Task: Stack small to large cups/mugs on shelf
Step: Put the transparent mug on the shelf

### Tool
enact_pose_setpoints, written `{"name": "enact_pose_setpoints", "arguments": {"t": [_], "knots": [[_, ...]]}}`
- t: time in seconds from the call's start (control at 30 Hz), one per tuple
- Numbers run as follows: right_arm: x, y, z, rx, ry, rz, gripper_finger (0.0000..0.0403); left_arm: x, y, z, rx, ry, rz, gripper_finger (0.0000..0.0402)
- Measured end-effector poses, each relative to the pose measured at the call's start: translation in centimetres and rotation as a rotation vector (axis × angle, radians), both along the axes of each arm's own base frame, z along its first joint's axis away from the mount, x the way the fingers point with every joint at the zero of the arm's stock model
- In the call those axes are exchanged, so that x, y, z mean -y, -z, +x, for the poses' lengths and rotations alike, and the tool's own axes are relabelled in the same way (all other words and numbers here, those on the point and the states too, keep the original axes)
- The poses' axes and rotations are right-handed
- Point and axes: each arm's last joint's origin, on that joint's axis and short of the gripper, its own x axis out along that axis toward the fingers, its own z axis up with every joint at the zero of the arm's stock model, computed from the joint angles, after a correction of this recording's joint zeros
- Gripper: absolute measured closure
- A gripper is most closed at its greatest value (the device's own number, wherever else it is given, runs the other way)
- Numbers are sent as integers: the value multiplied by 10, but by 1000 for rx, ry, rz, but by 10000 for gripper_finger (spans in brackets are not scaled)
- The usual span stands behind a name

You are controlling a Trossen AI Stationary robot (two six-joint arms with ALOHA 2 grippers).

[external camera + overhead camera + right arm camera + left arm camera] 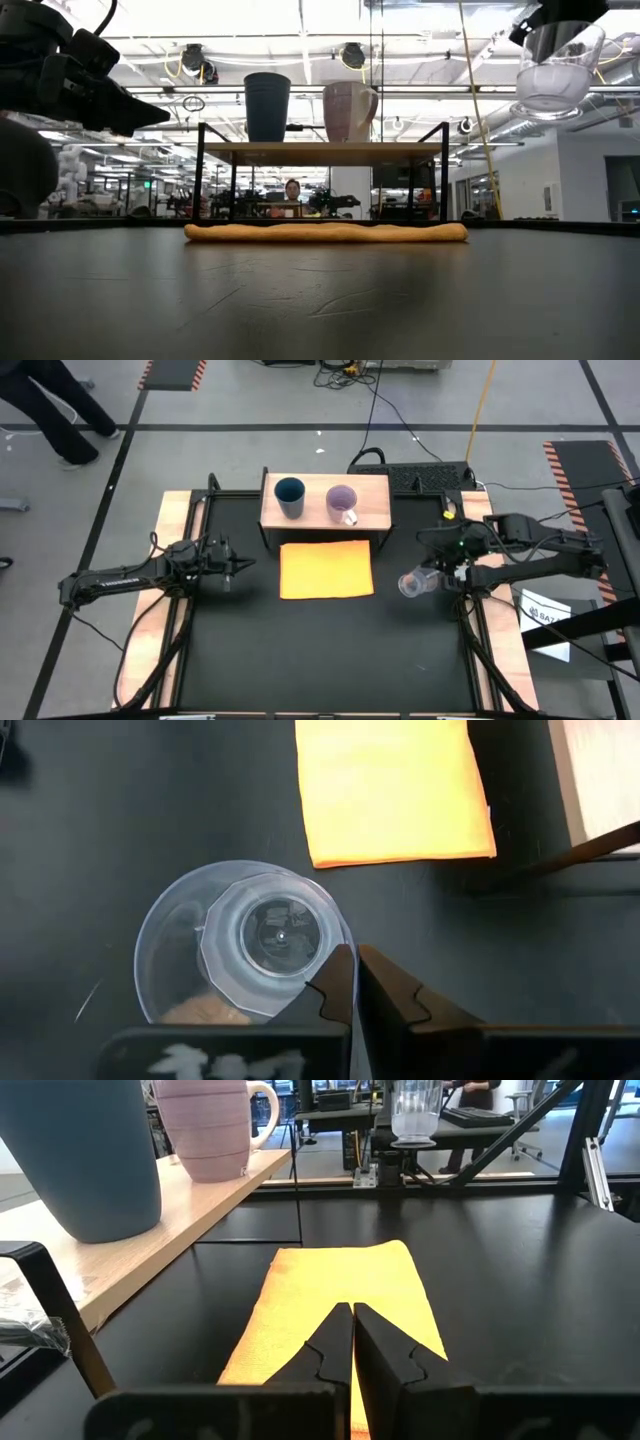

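Right claw [356, 982] clenched on clear cup [245, 955] rim, cup hanging just beside fingers.

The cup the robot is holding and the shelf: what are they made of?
The clear cup in the right gripper looks like glossy see-through plastic, perhaps glass: the table shows through it. The shelf looks like pale matte wood, on dark supports, probably metal.

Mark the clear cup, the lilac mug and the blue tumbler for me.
clear cup [558, 68]: low view, on its side wall, held up off the table.
lilac mug [341, 501]: high view, inside its open mouth.
blue tumbler [289, 491]: high view, inside its open mouth.
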Motion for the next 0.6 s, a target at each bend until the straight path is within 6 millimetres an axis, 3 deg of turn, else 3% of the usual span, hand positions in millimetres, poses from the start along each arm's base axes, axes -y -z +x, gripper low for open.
{"name": "enact_pose_setpoints", "arguments": {"t": [0.37, 0.6], "knots": [[-1, 34, -12, 24, 0, -2, 403, 0, 0, 0, 0, 0, 1, 385], [-2, 43, -22, 60, 20, 9, 403, 0, 0, 0, 0, 0, 0, 385]]}}
